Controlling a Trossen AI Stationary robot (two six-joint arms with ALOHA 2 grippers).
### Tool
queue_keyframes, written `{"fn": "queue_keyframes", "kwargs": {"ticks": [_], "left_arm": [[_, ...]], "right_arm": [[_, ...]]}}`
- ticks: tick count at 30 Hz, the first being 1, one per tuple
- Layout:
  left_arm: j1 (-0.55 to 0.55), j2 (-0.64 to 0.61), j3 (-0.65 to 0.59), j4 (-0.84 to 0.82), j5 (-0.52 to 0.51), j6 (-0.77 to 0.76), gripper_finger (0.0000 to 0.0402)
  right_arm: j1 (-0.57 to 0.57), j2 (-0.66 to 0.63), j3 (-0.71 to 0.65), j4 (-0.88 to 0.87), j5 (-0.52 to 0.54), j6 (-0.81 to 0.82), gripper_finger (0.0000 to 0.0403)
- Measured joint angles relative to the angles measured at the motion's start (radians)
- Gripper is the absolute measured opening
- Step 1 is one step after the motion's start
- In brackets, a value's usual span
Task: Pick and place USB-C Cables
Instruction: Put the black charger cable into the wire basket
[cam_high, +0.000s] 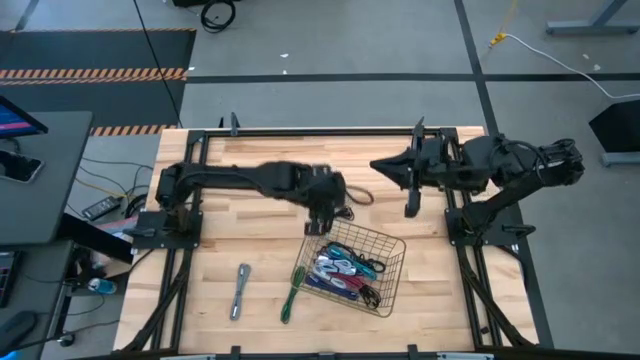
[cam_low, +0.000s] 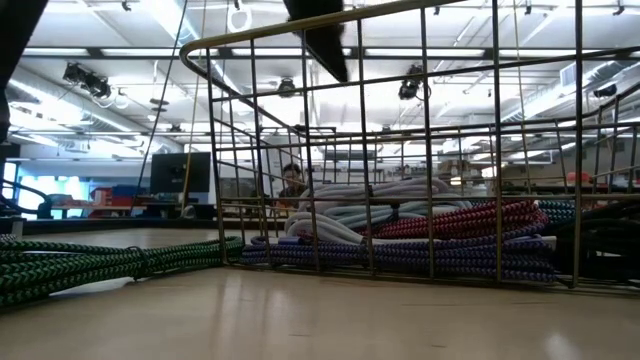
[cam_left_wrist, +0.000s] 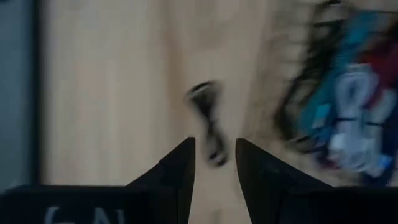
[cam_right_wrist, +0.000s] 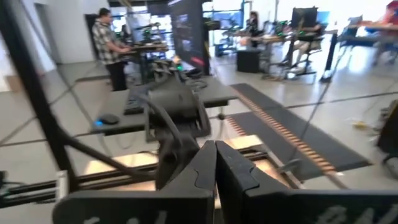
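High view: left gripper (cam_high: 322, 222) hangs at the basket's (cam_high: 392, 243) 11 o'clock rim, fingers parted and empty, probably lining up on a black cable (cam_left_wrist: 208, 127). Most cables (cam_high: 345, 270) sit inside already. Right gripper (cam_high: 410, 208) moving at 1 o'clock, closed, empty.
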Motion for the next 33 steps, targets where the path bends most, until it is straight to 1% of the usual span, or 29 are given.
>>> {"fn": "queue_keyframes", "kwargs": {"ticks": [3,6,9,13,18,21,23,28,33], "left_arm": [[0.029,0.0,0.082,-0.169,-0.102,-0.061,0.0121],[0.06,-0.001,0.129,-0.313,-0.174,-0.129,0.0121],[0.085,-0.011,0.134,-0.433,-0.199,-0.231,0.0121],[0.097,-0.022,0.133,-0.558,-0.2,-0.379,0.0121],[0.071,-0.058,0.133,-0.552,-0.204,-0.474,0.0121],[0.046,-0.081,0.132,-0.55,-0.204,-0.544,0.0121],[0.028,-0.098,0.132,-0.549,-0.207,-0.589,0.0121],[-0.018,-0.138,0.132,-0.55,-0.216,-0.686,0.0121],[-0.063,-0.16,0.132,-0.551,-0.284,-0.722,0.0121]], "right_arm": [[-0.032,0.001,0.0,0.01,0.0,-0.03,0.0016],[-0.065,-0.007,0.0,-0.031,-0.003,-0.041,0.0017],[-0.104,-0.015,0.0,-0.114,-0.011,-0.033,0.0018],[-0.165,-0.015,0.0,-0.278,-0.013,0.089,0.0018],[-0.214,-0.005,0.0,-0.522,-0.022,0.193,0.003],[-0.234,-0.002,0.0,-0.639,-0.047,0.249,0.0049],[-0.244,0.001,-0.011,-0.678,-0.053,0.276,0.0066],[-0.273,0.01,-0.111,-0.684,-0.11,0.33,0.0112],[-0.298,0.025,-0.274,-0.638,-0.136,0.4,0.0143]]}}
